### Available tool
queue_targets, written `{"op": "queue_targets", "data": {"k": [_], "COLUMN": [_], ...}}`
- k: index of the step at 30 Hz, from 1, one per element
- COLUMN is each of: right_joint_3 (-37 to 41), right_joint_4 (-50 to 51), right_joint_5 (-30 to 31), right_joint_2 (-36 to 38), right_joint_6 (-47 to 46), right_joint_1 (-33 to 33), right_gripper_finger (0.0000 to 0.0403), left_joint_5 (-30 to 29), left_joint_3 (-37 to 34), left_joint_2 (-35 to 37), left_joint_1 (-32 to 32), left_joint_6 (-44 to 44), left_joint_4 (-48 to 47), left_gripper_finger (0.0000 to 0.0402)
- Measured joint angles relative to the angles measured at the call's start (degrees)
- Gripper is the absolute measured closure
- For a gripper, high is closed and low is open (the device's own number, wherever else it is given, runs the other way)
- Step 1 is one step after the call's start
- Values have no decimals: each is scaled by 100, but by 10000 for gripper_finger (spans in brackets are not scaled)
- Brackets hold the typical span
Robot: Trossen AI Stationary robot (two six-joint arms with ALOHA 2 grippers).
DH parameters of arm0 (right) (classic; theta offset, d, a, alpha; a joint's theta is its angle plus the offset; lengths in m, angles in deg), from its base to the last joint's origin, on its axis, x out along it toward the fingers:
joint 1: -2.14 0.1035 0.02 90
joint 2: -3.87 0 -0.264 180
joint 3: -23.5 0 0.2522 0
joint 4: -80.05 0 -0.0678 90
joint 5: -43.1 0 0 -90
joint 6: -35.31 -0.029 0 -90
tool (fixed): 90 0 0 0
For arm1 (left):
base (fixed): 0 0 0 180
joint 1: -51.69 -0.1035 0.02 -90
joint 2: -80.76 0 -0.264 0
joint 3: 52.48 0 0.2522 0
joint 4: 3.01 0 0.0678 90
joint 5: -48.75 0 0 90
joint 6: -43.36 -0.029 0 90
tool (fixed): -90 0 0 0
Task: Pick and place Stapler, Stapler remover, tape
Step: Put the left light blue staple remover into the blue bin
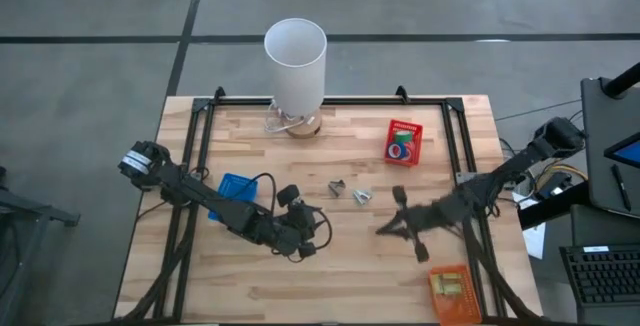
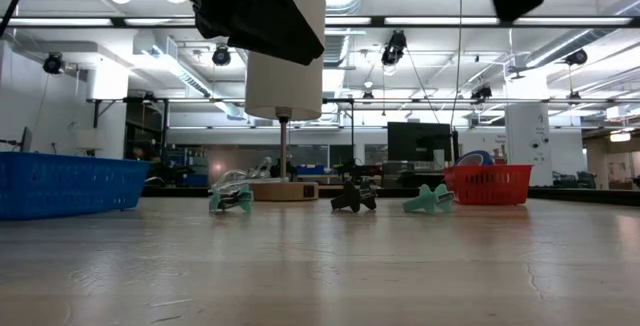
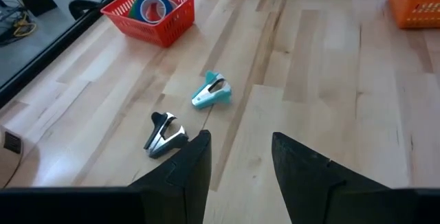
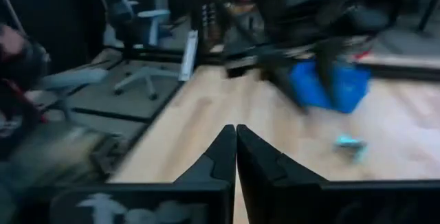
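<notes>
Holding tape (image 3: pixel 150 7), red bin (image 3: pixel 168 28)

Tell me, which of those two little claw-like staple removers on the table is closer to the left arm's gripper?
The black-and-silver staple remover is closer; it lies just ahead of the open left gripper. The teal staple remover sits farther on, toward the red basket.

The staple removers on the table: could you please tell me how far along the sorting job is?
Done: tape rolls sit in the red basket. In hand: nothing; the left gripper, jaws open, hovers near the black staple remover. Left: that one and the teal staple remover. The right gripper is shut, empty.
</notes>
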Motion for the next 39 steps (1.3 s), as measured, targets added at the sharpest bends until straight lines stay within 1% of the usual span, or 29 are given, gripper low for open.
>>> {"op": "queue_targets", "data": {"k": [3,7,12,15,18,20,25,29,31,33,39], "right_joint_3": [399,723,1036,1233,1356,1429,1598,1672,1676,1720,2061], "right_joint_4": [-4,866,1511,1678,2133,2449,3035,3281,3540,3812,3908], "right_joint_5": [-111,-88,611,656,656,652,645,622,491,486,449], "right_joint_2": [512,1431,2739,3418,3963,4311,5049,5567,5758,5934,6302], "right_joint_6": [192,303,357,588,849,822,611,627,619,550,528], "right_joint_1": [-518,-896,-975,-971,-971,-995,-1010,-1010,-1008,-1008,-1008], "right_gripper_finger": [395,395,395,394,394,394,394,394,394,394,394], "left_joint_5": [103,181,245,245,280,346,634,741,825,905,1043], "left_joint_3": [-33,-106,-187,-190,-190,-190,-190,-190,-190,-190,-190], "left_joint_2": [-2,-2,-2,-2,-4,-4,-4,-4,-4,-4,-4], "left_joint_1": [0,-1,-13,-13,-13,-29,-131,-217,-254,-293,-422], "left_joint_6": [-2,22,77,159,175,179,288,302,306,308,228], "left_joint_4": [0,-15,26,49,50,72,119,116,116,116,114], "left_gripper_finger": [246,246,246,246,246,246,246,246,246,245,245]}}
